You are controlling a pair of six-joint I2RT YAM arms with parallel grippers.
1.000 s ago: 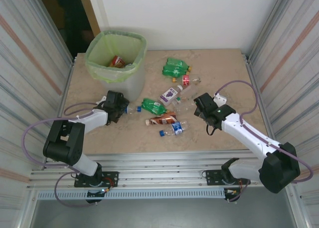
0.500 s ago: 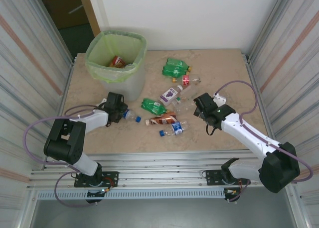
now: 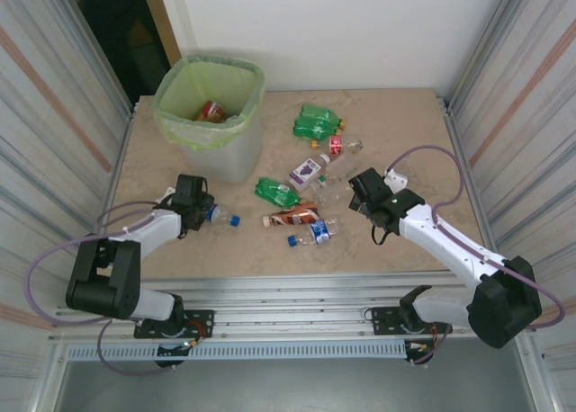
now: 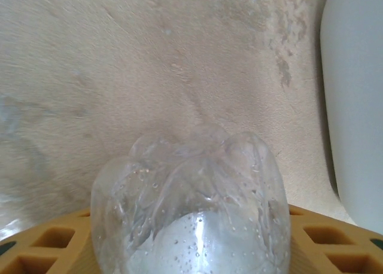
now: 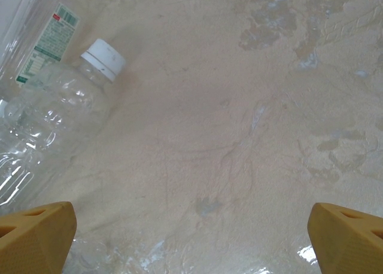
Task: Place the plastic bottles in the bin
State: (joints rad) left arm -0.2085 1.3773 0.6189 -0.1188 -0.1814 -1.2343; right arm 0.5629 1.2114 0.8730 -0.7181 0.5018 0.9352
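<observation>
One clear bottle with a blue cap [image 3: 222, 218] sits clamped in the left gripper [image 3: 203, 209], the jaws narrowed onto its body. In the left wrist view its lobed base juts out between the orange pads [image 4: 42, 244], with the bin's whitish wall at the right edge. A second ago this gripper stood wider, close beside the bin [image 3: 212, 115]. It has since closed on the bottle and drawn back toward the near left of the table [image 3: 405, 124], taking the bottle and its cap along. Whether the bottle is lifted off the surface I cannot tell.

A red-labelled bottle [image 3: 212, 112] lies inside the bin, as before. The right gripper [image 3: 360, 190] has not moved. Its jaws stand wide and hold nothing, above bare table, with a clear white-capped bottle [image 5: 78, 100] off to the left. The green bottles [image 3: 317, 121], purple-labelled bottle [image 3: 308, 171] and brown-labelled bottle [image 3: 290, 217] lie mid-table unchanged.
</observation>
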